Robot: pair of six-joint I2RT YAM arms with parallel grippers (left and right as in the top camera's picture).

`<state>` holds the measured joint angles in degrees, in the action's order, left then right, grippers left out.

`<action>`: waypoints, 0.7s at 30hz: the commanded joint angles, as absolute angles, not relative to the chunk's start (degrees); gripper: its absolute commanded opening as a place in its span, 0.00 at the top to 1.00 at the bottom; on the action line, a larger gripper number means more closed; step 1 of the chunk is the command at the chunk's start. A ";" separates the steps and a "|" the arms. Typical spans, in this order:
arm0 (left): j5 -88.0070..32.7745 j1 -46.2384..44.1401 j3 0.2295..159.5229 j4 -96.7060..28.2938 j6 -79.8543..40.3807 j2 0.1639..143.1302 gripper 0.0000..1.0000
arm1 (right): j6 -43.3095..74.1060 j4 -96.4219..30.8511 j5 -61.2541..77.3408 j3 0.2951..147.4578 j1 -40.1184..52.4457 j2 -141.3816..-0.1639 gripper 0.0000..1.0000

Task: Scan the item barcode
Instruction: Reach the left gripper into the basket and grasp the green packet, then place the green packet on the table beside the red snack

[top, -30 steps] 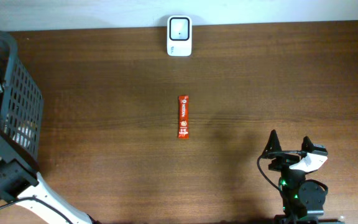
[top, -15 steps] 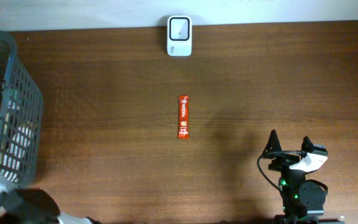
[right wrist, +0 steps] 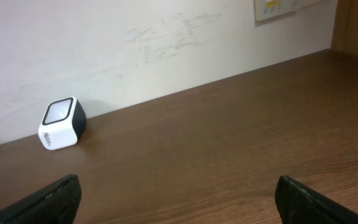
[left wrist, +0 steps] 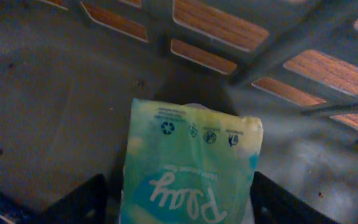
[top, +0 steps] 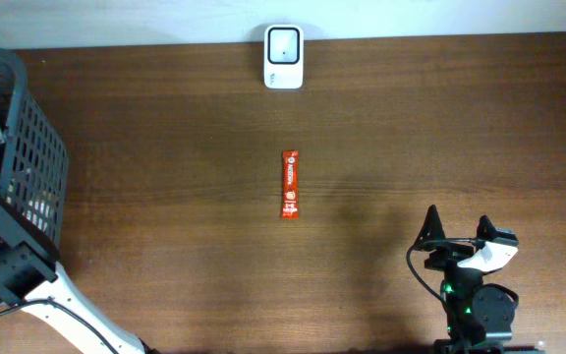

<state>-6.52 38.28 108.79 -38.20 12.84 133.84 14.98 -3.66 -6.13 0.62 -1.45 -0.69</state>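
Wood table [top: 165,197] has a grey mesh basket [top: 37,147] at its left edge, w/ the L gripper [left wrist: 179,196] down inside it, fingers [left wrist: 79,199] spread wide either side of a green-and-yellow packet [left wrist: 188,162]; can't tell if they pinch it. R gripper [top: 455,226] sits near-right, jaws wide & empty. White scanner [top: 284,57] stands at the far edge; red sachet [top: 290,184] lies flat mid-table, well apart from scanner, basket & both grippers.
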 commanded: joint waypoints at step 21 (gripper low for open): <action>-29.41 21.19 130.98 -79.96 9.63 99.35 1.00 | 14.83 -4.12 -6.26 0.32 -1.63 -0.36 0.01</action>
<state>-23.24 31.51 133.49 -75.22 9.85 97.69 14.96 -3.68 -6.09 0.62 -1.45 -0.69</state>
